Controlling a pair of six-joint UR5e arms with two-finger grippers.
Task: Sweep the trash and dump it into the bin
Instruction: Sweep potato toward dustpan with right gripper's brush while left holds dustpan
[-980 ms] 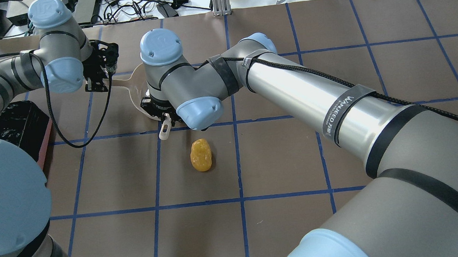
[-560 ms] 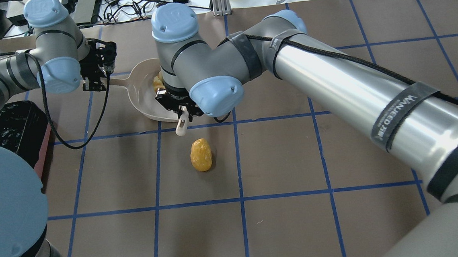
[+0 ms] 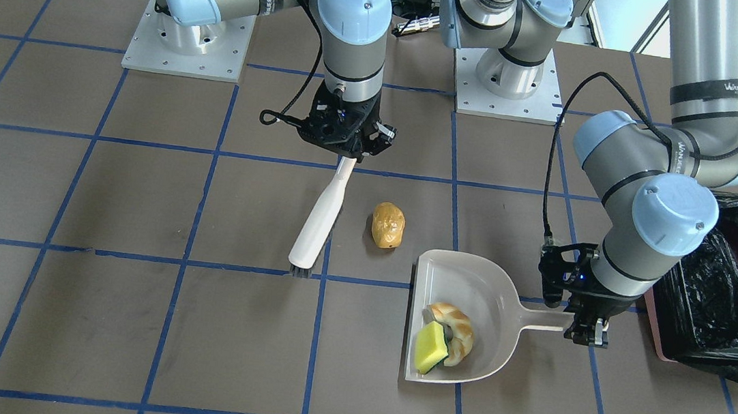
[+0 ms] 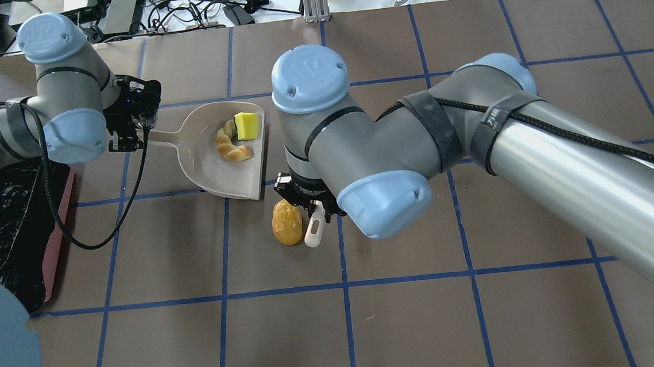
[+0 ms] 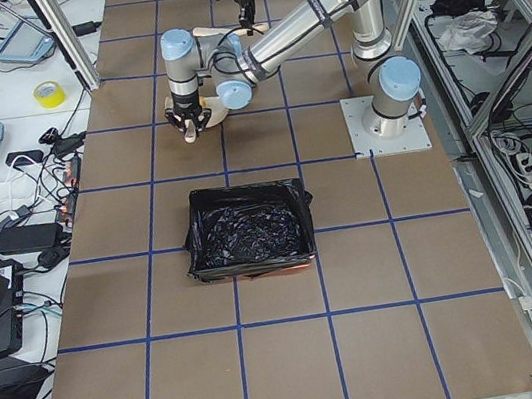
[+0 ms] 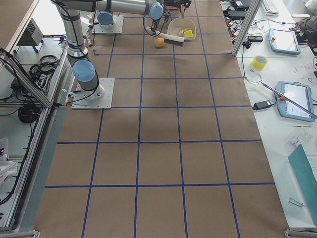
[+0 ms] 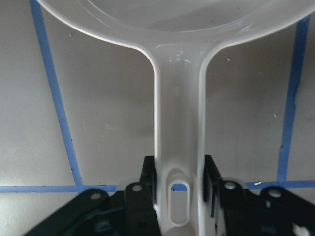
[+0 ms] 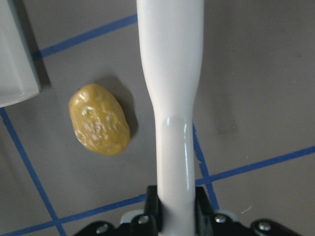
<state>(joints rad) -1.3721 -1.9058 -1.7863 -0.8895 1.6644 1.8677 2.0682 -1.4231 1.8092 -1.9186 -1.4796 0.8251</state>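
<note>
A beige dustpan (image 3: 494, 292) is held above the table with my left gripper (image 3: 586, 326) shut on its handle (image 7: 178, 147). Inside it are the tan croissant piece (image 3: 456, 326) and the yellow sponge (image 3: 429, 349). The golden-brown potato lump (image 3: 387, 225) sits on the table just off the near corner of the pan's open edge. My right gripper (image 3: 345, 153) is shut on a white brush (image 3: 320, 219), which slants down beside the potato (image 8: 100, 120) on the side away from the pan. The black-lined pink bin (image 3: 716, 298) stands beyond the left gripper.
The table is brown paper with a blue tape grid. The arms' base plates (image 3: 187, 44) are at the robot's side. Cables, tablets and a yellow tape roll (image 5: 49, 93) lie on the benches past the table's edges.
My right arm has carried the brush off the dustpan toward the robot, over beside the potato. The croissant and sponge now show in the pan. The left arm and pan shifted slightly.
</note>
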